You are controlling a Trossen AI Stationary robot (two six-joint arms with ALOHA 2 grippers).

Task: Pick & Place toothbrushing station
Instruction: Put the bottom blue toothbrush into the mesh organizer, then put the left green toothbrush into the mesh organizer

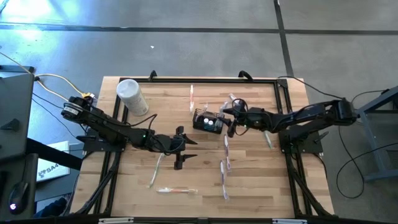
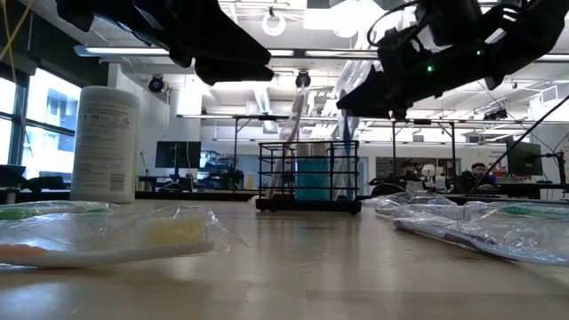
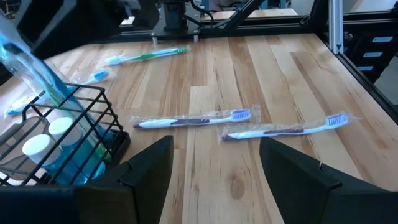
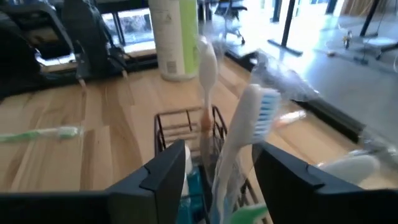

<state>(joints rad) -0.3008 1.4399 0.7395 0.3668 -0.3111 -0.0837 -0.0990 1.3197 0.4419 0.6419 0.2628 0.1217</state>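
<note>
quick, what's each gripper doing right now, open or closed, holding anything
Left gripper: jaws open, empty, mid-table.
Right gripper: jaws open at the caddy, a toothbrush between them, not gripped.

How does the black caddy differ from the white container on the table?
The caddy is black open wire mesh, boxy and low, holding toothbrushes, under the right gripper. The container is a solid white cylinder, taller, labelled, standing alone near the left arm. Both stand upright on the wooden table.
</note>
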